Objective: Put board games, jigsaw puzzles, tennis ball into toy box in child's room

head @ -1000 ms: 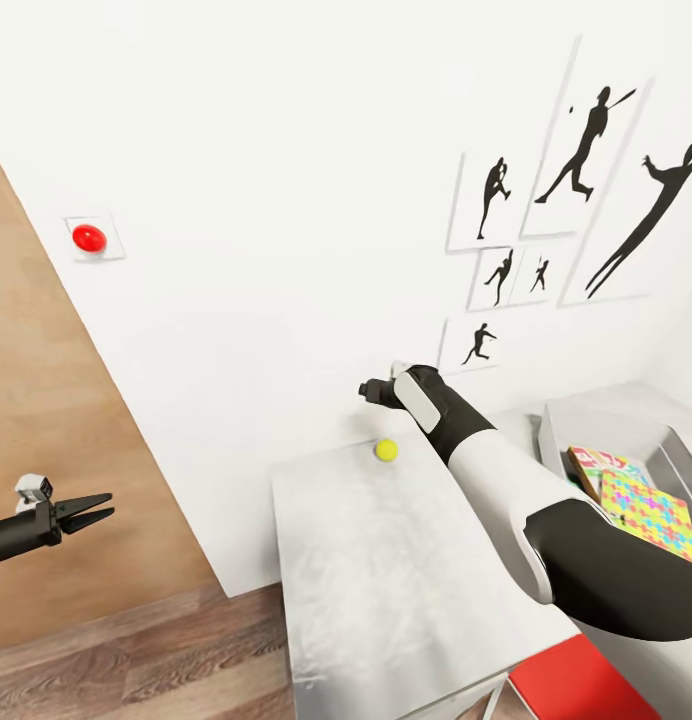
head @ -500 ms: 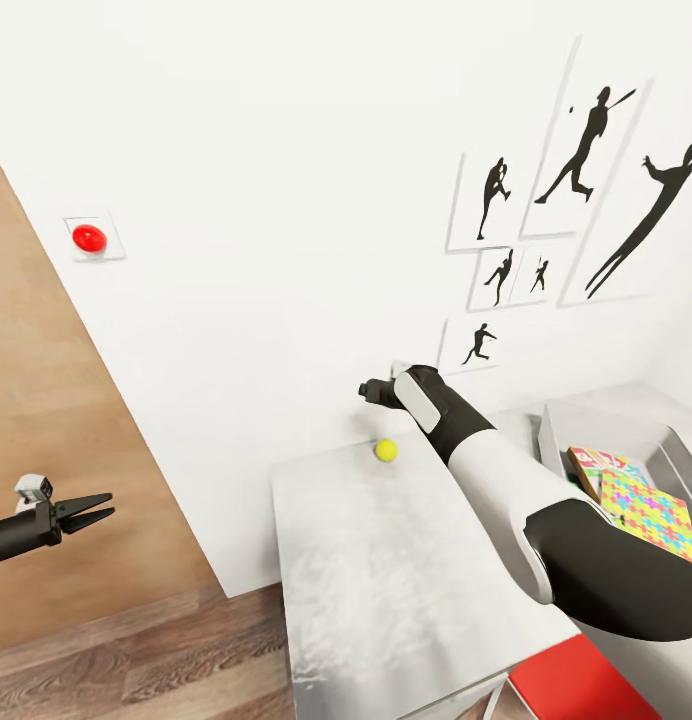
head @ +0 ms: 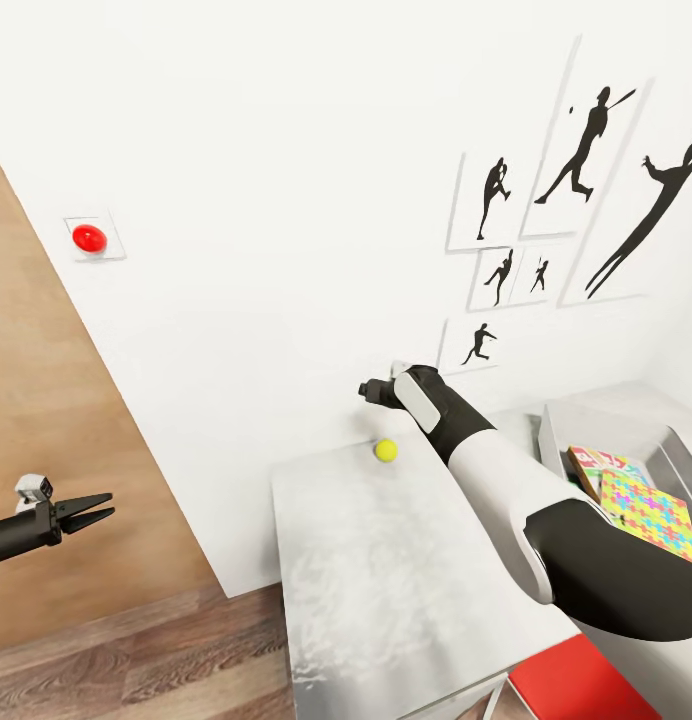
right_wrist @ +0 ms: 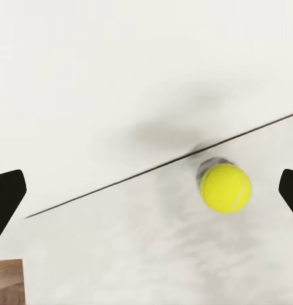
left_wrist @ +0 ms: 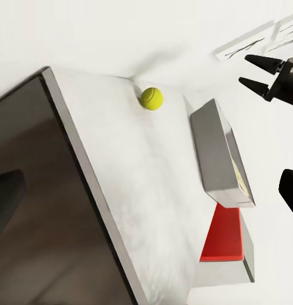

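tennis ball (head: 386, 450) sits on the table (head: 386, 580) at its far edge, close to the wall, untouched. right gripper (head: 371, 389) hangs above and just behind the ball near the wall; in the head view the wrist blocks its fingers, but the right wrist view has the dark fingertips (right_wrist: 6, 200) at both picture edges, wide apart, ball (right_wrist: 225, 188) between them and nearer one side, not gripped. left gripper (head: 91, 508) is out over the wood floor (head: 136, 660), well apart from the table, fingers wide open with nothing between them. toy box (head: 626, 420) is on the table's right end, cut off by the frame edge and partly hidden by the right arm; a jigsaw puzzle (head: 651, 512) lies inside on a board game (head: 596, 462) with only a strip showing, lettering unreadable. red chair (head: 576, 685) is cut off at the bottom edge. left wrist view shows the ball (left_wrist: 151, 98) and toy box (left_wrist: 219, 155) side on, contents mostly hidden.
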`<state>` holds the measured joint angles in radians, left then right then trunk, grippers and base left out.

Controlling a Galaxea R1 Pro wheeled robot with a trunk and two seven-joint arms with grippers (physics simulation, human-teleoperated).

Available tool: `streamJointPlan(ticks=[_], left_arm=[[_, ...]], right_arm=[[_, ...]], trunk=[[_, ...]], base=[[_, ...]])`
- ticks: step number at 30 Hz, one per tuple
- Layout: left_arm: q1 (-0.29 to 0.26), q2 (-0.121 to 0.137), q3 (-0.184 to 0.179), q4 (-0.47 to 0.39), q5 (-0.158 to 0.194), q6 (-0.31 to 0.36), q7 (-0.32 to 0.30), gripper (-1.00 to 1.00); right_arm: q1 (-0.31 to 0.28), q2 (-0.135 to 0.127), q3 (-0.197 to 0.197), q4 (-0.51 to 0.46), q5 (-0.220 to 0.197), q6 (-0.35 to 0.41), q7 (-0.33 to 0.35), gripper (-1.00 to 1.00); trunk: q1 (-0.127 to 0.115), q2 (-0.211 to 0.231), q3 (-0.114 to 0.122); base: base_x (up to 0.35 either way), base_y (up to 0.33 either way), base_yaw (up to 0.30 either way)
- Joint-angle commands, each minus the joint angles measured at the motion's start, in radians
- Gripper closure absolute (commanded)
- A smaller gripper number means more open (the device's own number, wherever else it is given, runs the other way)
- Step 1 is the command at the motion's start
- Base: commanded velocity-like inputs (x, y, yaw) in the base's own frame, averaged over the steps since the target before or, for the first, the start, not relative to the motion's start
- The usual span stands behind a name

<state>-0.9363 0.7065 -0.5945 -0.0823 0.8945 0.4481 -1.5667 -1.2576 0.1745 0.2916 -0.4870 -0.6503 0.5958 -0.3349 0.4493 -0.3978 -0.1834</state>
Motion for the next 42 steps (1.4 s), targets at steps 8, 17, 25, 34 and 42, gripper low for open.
streamJointPlan(ticks=[8, 17, 25, 34, 42], left_arm=[[-0.001, 0.001, -0.008, -0.001, 0.006, 0.011, -0.004, -1.00], [-0.001, 0.001, -0.009, -0.001, 0.007, 0.011, -0.004, -1.00], [-0.001, 0.002, -0.011, -0.001, 0.007, 0.011, -0.004, -1.00], [-0.001, 0.005, -0.013, -0.002, 0.007, 0.011, -0.004, -1.00], [-0.001, 0.010, -0.013, -0.002, 0.009, 0.013, -0.004, -1.00]], right_arm=[[-0.001, 0.000, 0.003, 0.000, -0.011, 0.009, -0.009, -1.00], [-0.001, 0.000, 0.003, 0.023, -0.011, 0.016, -0.009, -1.00], [-0.001, 0.000, 0.003, 0.044, -0.009, 0.016, -0.009, -1.00], [-0.002, 0.000, 0.003, 0.045, -0.008, 0.015, -0.009, -1.00], [-0.001, 0.000, 0.003, 0.045, -0.006, 0.005, -0.009, -1.00]], trunk=[[0.001, -0.002, -0.008], [0.001, -0.002, -0.022], [0.001, -0.002, -0.036], [0.001, -0.002, -0.050], [0.001, -0.002, -0.064]], base=[[0.000, 0.000, 0.000], [0.000, 0.000, 0.000], [0.000, 0.000, 0.000], [0.000, 0.000, 0.000], [0.000, 0.000, 0.000]])
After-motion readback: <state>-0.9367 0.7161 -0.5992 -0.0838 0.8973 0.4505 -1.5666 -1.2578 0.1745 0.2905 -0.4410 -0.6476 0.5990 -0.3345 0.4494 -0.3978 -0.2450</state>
